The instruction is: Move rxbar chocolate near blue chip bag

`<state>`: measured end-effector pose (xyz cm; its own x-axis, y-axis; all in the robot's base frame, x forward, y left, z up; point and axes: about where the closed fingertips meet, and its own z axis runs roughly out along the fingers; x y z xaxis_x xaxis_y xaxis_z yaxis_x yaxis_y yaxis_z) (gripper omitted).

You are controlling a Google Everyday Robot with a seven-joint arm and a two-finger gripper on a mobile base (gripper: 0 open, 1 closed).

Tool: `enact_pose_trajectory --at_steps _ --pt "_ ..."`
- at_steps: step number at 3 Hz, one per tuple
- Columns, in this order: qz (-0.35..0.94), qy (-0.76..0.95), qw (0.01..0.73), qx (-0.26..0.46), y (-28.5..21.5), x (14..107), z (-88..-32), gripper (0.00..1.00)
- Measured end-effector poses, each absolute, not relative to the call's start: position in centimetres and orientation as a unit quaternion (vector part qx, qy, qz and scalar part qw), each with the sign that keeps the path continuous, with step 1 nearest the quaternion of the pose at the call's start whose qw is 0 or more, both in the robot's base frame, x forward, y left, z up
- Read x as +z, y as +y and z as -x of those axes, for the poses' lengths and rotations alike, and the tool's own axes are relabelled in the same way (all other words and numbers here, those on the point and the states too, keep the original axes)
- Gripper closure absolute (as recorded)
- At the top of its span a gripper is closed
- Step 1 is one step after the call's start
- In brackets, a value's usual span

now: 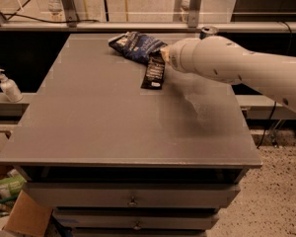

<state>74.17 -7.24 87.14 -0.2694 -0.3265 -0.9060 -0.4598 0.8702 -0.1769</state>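
**Grey tabletop, dark bar lying beside the blue bag**

Grey and matte, the tabletop (89, 122) is a flat square slab over a cabinet whose drawers (133, 197) are shut, each with a small knob. Toward its far edge we see the chocolate bar (153, 72): flat, slim and rectangular, in a black wrapper with pale lettering and a white patch at its near end. It lies lengthwise toward us, its far end touching or just beside the chip bag (135, 44), a crinkled, puffy navy pack with white markings, larger than the bar.

From the right comes the robot's thick, smooth white arm. Its end effector (164, 53) sits at the bar's far end, right against the bag. The bulk of the arm hides it from us, so we cannot tell whether it has hold of the bar, though it is slightly open and still opening.

Behind the arm stands a drink can (207, 32), only its top showing. Off to the left is a white pump bottle (9, 87) on a lower ledge, and a brown cardboard box (27, 216) sits on the floor.
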Motion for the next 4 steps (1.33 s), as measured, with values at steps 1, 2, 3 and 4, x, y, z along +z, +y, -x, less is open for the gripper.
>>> enact_pose_trajectory --at_steps 1,2,3,4 --pt "0.239 0.796 0.553 0.055 -7.9 87.2 -74.3 0.6" --pt "0.233 0.796 0.556 0.053 -8.1 87.4 -74.2 0.37" --pt "0.232 0.793 0.561 0.054 -7.9 88.0 -74.1 0.13" --pt "0.234 0.789 0.565 0.061 -7.1 88.5 -73.8 0.0"
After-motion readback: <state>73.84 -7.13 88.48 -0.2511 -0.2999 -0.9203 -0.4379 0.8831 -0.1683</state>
